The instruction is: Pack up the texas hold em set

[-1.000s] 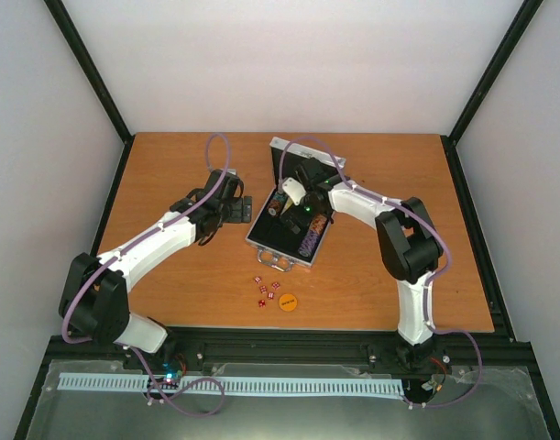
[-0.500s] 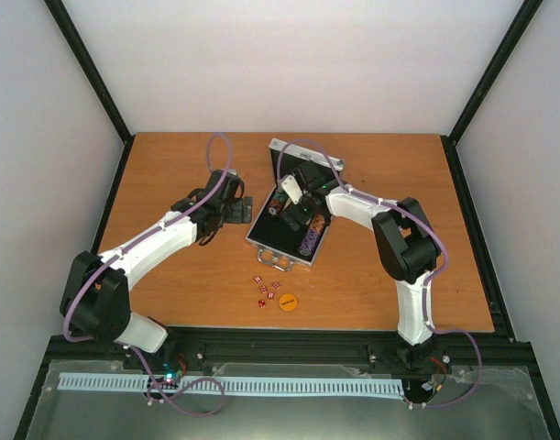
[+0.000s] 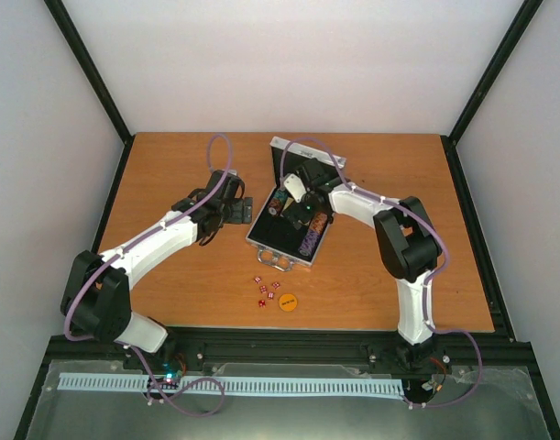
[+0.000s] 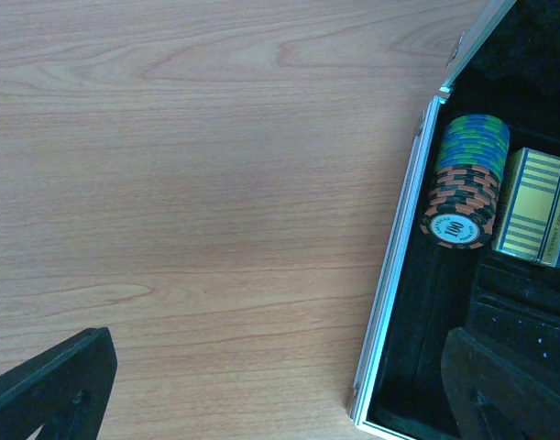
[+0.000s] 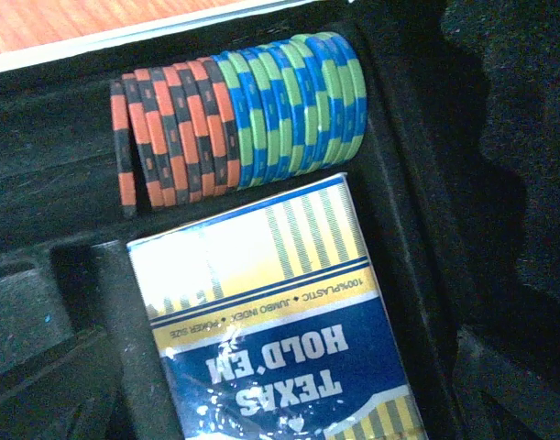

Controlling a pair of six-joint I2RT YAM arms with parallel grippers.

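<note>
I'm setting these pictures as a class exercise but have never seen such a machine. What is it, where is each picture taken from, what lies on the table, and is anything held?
The machine is two white robot arms, a left arm and a right arm, bolted at the near edge of a wooden table. The wide picture comes from a fixed camera above and behind them. Each close-up comes from a camera on one wrist.

An open silver case lies mid-table. It holds a row of striped poker chips and a blue-yellow Texas Hold'em card deck. Small red dice and an orange disc lie in front of it.

The left gripper hovers at the case's edge, the right gripper over the case. Both have open fingers and hold nothing.
</note>
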